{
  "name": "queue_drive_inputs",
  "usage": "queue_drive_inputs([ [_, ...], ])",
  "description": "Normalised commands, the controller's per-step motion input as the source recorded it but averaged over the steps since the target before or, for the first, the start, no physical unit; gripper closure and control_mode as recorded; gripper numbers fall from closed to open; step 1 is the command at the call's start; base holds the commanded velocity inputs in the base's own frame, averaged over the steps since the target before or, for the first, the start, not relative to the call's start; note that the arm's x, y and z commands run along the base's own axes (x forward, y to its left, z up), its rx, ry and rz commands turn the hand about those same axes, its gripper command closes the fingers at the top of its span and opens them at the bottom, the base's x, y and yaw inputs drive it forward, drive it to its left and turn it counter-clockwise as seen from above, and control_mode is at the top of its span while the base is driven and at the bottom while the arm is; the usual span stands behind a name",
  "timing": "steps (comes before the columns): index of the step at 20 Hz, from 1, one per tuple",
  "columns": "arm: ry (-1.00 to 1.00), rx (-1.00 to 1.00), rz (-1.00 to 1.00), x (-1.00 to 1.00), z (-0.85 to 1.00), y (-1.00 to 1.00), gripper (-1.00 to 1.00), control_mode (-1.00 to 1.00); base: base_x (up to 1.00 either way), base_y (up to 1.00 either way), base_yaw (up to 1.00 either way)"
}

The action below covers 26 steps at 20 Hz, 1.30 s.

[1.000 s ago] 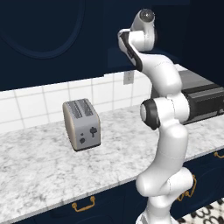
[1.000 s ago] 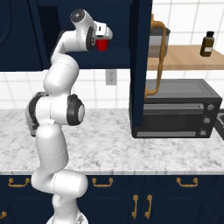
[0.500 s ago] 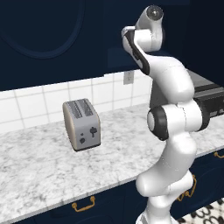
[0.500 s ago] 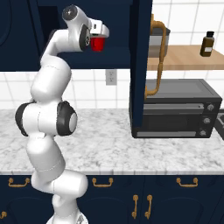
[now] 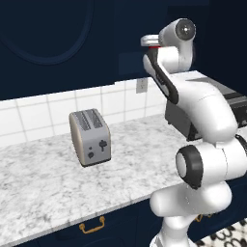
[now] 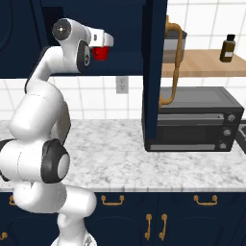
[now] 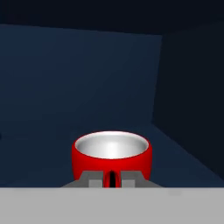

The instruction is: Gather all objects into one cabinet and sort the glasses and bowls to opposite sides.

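Note:
My gripper (image 6: 101,47) is shut on the bright-red cup (image 6: 100,54) and holds it high, at the open front of the navy wall cabinet (image 6: 129,29). In the hand view the red cup (image 7: 111,154) sits upright between my fingertips (image 7: 94,179), showing its pale inside. It hangs just above the flat navy shelf (image 7: 179,155), with the cabinet's back wall (image 7: 87,78) behind it. From the left base view a sliver of the red cup (image 5: 154,47) peeks out under the hand. The wooden bowl, the grey mug and the blue vessel are out of view.
A grey toaster (image 5: 90,137) stands on the marble counter (image 5: 43,193). The cabinet's open door (image 6: 153,72) hangs right of the cup, and a black toaster oven (image 6: 192,120) sits below it. A wooden shelf (image 6: 202,62) at right carries a brown bottle (image 6: 228,48).
The hand has carried the red cup a little left and down, towards the cabinet opening, and the arm's elbow has swung round. The toaster has stayed put.

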Motion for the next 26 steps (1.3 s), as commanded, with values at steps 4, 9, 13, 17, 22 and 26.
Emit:
queue_drive_inputs([
  [4, -0.20, 0.00, 0.00, -1.00, 0.11, 0.00, 1.00, -1.00, 0.00, 0.00, 0.00],
  [9, -0.21, 0.00, 0.00, -0.95, 0.13, 0.00, 1.00, -1.00, 0.00, 0.00, 0.00],
  [13, -0.22, 0.00, 0.00, -0.86, 0.14, 0.00, 1.00, -1.00, 0.00, 0.00, 0.00],
  [17, -0.19, 0.00, 0.00, -0.51, 0.13, -0.01, 1.00, -1.00, 0.00, 0.00, 0.00],
  [22, 0.00, 0.00, 0.00, 0.00, 0.00, 0.00, 1.00, 1.00, -0.07, 0.00, 0.00],
  [26, 0.00, 0.00, 0.00, 0.00, 0.00, 0.00, 1.00, 1.00, -0.66, -0.02, 0.00],
])
